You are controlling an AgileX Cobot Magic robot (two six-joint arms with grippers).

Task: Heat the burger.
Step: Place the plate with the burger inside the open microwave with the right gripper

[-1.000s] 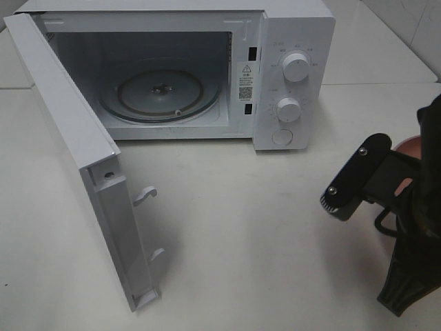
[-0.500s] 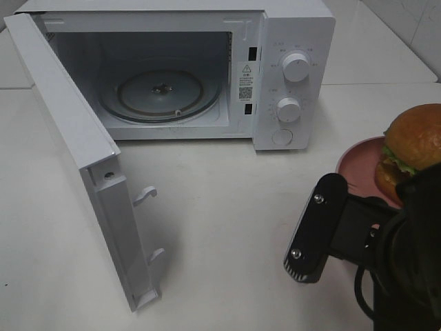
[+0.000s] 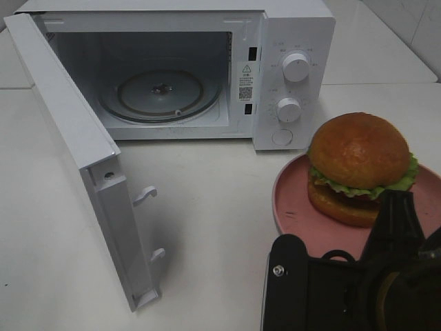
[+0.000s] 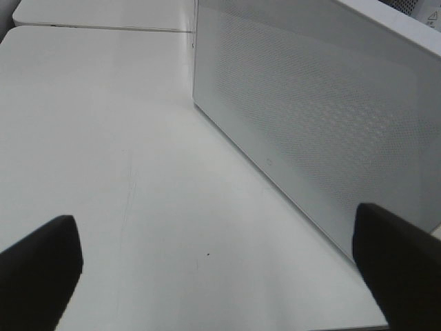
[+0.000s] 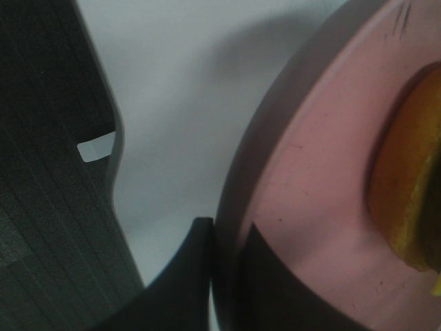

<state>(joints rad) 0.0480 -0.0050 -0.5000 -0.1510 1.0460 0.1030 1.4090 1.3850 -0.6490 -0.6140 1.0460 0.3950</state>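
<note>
White table (image 3: 227, 207) fills the high view, with a white microwave (image 3: 289, 41) at the back. Its door (image 3: 69, 138) stands swung wide to the left and the glass turntable (image 3: 160, 93) inside is bare. The burger (image 3: 360, 165) sits on a pink plate (image 3: 293, 203) to the right, in front of the microwave's dials and outside the oven. The dark right arm (image 3: 331, 296) comes in from the near right corner, reaching to the plate's near edge. The left arm does not show here.

From the left wrist, the left gripper (image 4: 220, 269) has its fingers (image 4: 41, 269) spread wide with nothing between them, over bare table beside the outer face of the door (image 4: 317, 117).

From the right wrist, the right gripper (image 5: 227, 276) is pinched on the plate's rim (image 5: 324, 179), one finger under and one on top. The edge of the burger (image 5: 406, 193) lies just beyond. A shadow on the table under the rim suggests the plate is held clear of the surface, though I cannot be sure.

Progress, as I judge it: the door is open and the plate is in hand. Carrying it onto the turntable, letting go, closing the door and setting the dials are all left to do.
</note>
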